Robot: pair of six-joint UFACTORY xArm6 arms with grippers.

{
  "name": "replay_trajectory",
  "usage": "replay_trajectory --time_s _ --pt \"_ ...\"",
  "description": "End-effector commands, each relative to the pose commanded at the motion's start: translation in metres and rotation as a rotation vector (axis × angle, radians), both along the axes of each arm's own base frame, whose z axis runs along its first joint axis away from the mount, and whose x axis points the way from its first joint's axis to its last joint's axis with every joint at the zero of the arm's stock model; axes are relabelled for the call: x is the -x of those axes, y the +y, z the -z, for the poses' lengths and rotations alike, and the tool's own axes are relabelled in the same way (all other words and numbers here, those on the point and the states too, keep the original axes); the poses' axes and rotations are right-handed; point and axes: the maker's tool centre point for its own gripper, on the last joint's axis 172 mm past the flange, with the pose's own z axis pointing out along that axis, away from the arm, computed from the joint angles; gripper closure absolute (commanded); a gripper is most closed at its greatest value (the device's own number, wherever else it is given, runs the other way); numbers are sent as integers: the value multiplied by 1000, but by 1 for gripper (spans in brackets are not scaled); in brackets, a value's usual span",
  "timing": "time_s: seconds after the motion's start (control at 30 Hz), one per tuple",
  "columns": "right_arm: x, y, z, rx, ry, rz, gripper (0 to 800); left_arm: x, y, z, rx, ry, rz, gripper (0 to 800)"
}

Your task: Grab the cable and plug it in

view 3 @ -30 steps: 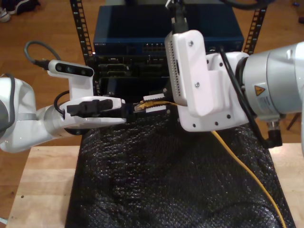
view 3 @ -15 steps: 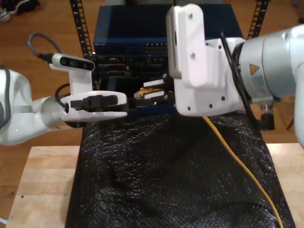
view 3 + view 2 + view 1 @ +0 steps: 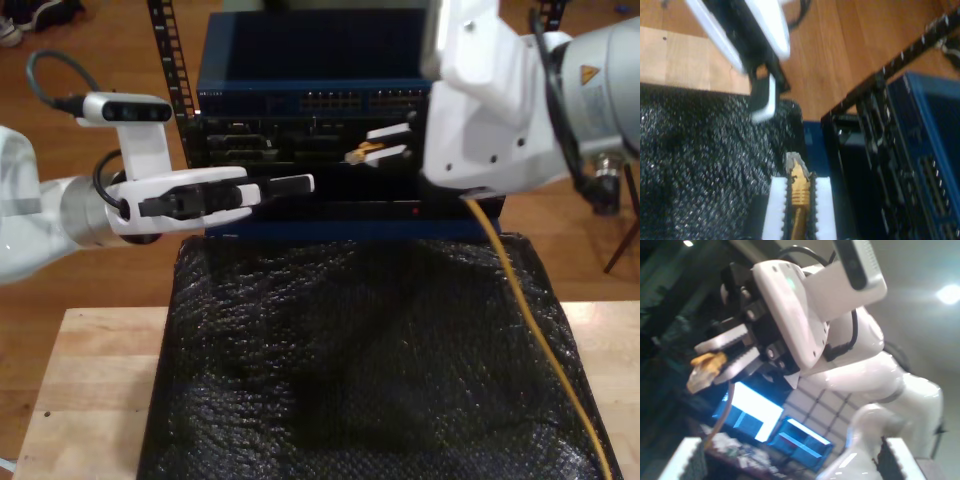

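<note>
The cable (image 3: 530,330) runs up from the black mat's (image 3: 350,370) near corner at the exterior view's right, and its plug end (image 3: 799,182) is pinched between the white pads of my second gripper (image 3: 385,143), held just in front of the dark rack unit (image 3: 300,140) (plug tip clear of it). My first gripper (image 3: 290,186) reaches level from the exterior view's left, jaws parted and empty in its wrist view.

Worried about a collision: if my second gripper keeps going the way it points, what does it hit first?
Probably the black rack unit, plug first: my second gripper holds the cable tip-forward toward it, though depth is unclear.
</note>
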Motion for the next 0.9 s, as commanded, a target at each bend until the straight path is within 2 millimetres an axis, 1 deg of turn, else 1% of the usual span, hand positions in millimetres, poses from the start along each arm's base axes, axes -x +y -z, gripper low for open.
replay_trajectory --time_s 0.07,0.2,0.3,0.4,0.5,0.53,0.6,0.67,0.77,0.83,0.9 --pt "3 -2 4 -2 35 5 800 4 -1 5 -49 -33 7 5" --pt "1 -15 17 -3 106 44 800 5 -4 17 -156 -97 -8 5" --pt "2 -25 35 12 171 53 800 7 -2 31 -226 -124 -7 5" --pt "4 -37 54 24 247 59 800 10 3 40 -320 -177 15 5" --pt "3 -54 67 29 308 81 800 12 11 60 -434 -217 30 5" --pt "1 -61 69 30 316 94 800 14 15 66 -474 -234 37 5" --pt "0 -68 78 32 346 106 800 20 24 78 -546 -267 59 5" --pt "2 -68 87 40 377 97 800 27 35 95 -622 -298 90 5" --pt "3 -74 98 77 391 95 800 35 54 112 -733 -370 127 3" --pt "3 -77 102 96 392 93 800 41 70 123 -804 -422 160 3" --pt "3 -77 104 100 394 93 800 43 92 134 -884 -470 178 2"
